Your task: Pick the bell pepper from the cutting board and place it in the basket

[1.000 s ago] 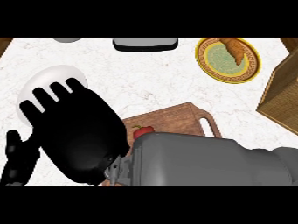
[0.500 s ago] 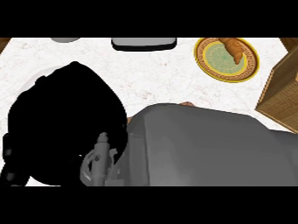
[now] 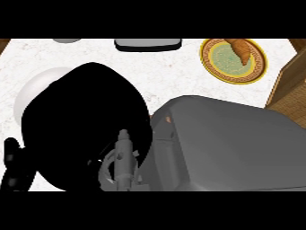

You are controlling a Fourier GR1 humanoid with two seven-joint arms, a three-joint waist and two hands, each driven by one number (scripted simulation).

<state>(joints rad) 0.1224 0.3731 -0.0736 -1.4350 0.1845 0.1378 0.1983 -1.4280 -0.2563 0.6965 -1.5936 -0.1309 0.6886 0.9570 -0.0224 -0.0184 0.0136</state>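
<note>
**Item: right hand [image 3: 82, 130], with grey forearm [image 3: 234, 143].** Being shown as one black mass over the left and middle of the counter [image 3: 181, 76]. A second ago it was being held spread and flat. Now its outline is being merged, so whether it is released, clenched or grasping anything cannot be told.

**Item: bell pepper.** Not being shown. A second ago it was being seen as a red spot on the cutting board, just beside the hand. Both are now being covered by hand and forearm. It is being judged as still lying on the board beneath them, though this cannot be confirmed.

**Item: basket [image 3: 302, 85].** Being kept at the right edge, well apart from the hand, with no pepper being seen in it.

**Item: yellow-rimmed plate [image 3: 223, 63].** Being left near the far edge.

**Item: white dish [image 3: 36, 87].** Being partly covered by the hand.

**Status:** the approach to the grasp is being judged as under way. Lifting and carrying are not yet being done.
</note>
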